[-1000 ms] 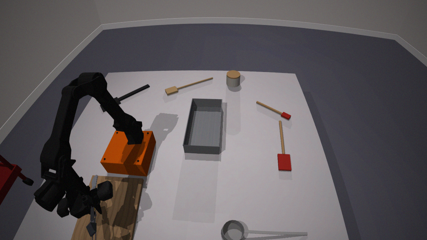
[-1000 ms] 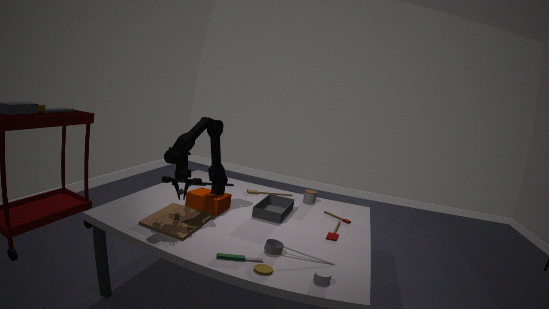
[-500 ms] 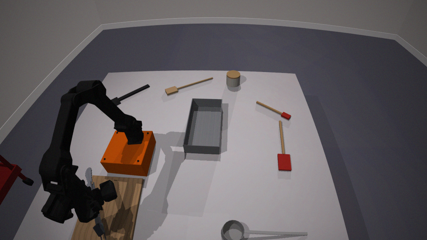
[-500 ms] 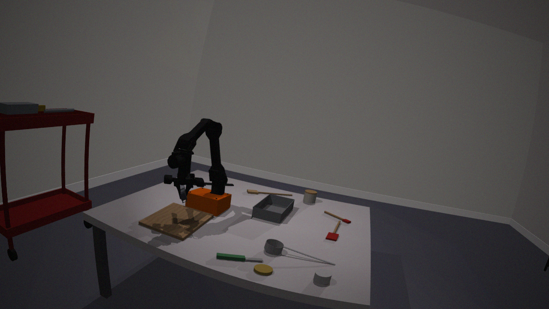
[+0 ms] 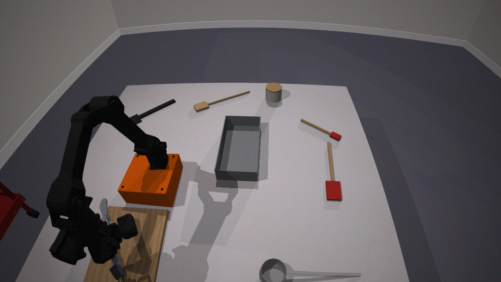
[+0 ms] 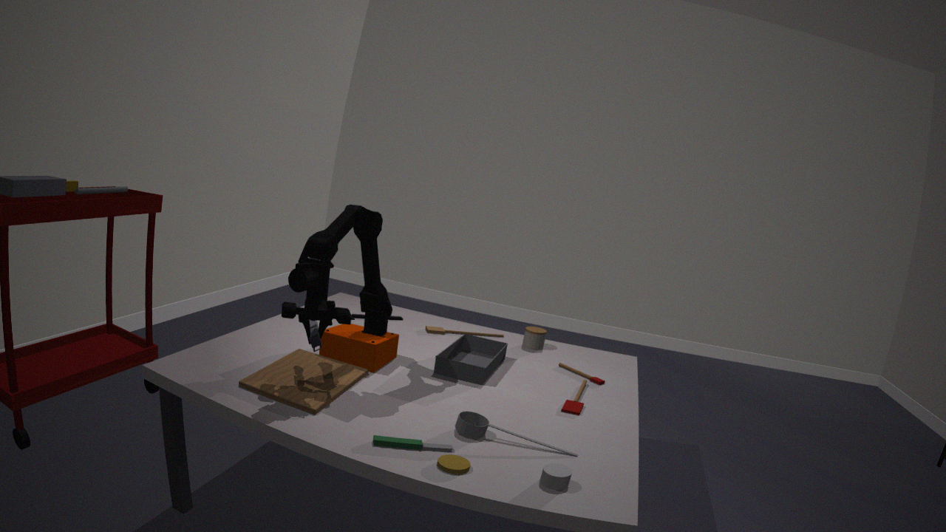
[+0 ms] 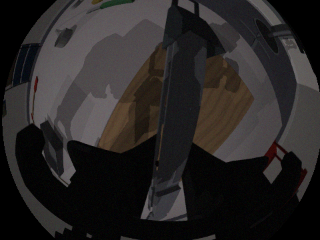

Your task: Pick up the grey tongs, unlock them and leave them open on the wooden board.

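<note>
My gripper (image 5: 111, 239) (image 6: 310, 327) (image 7: 169, 140) is shut on the grey tongs (image 5: 103, 208) (image 6: 311, 341) (image 7: 180, 85). It holds them a little above the near left part of the wooden board (image 5: 151, 228) (image 6: 264, 385) (image 7: 227, 111). In the wrist view the tongs run as a long bar away from the fingers, their two arms close together. In the exterior view they hang tilted downward towards the board. The grey roasting tin (image 5: 219, 147) (image 6: 463, 370) stands empty in the middle of the table.
The arm's orange base box (image 5: 146, 182) (image 6: 360, 347) stands just behind the board. Two red spatulas (image 5: 333, 189) (image 5: 335, 135), a wooden spatula (image 5: 201, 105), a lidded pot (image 5: 273, 91) and a ladle (image 5: 273, 272) lie farther right. A red cart (image 6: 72, 198) stands left of the table.
</note>
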{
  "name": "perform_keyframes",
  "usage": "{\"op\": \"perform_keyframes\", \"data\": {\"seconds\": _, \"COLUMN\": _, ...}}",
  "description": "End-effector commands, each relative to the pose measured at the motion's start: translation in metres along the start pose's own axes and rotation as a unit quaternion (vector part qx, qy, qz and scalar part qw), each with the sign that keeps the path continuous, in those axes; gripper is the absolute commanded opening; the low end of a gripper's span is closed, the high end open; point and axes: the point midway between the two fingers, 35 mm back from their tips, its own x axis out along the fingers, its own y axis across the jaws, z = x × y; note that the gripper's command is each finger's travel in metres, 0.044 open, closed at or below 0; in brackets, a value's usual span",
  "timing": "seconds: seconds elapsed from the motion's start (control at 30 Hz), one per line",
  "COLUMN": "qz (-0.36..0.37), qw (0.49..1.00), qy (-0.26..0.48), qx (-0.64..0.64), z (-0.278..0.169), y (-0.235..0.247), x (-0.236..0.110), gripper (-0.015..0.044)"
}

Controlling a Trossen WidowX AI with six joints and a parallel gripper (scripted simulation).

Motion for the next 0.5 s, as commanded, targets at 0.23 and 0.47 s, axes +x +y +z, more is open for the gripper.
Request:
{"op": "perform_keyframes", "data": {"seconds": 0.23, "qz": -0.002, "qw": 1.0, "qy": 0.001, "qx": -0.001, "z": 0.0, "y": -0.001, "x": 0.018, "gripper": -0.015}}
{"op": "perform_keyframes", "data": {"seconds": 0.47, "qz": -0.002, "qw": 1.0, "qy": 0.001, "qx": -0.001, "z": 0.001, "y": -0.002, "x": 0.029, "gripper": -0.015}}
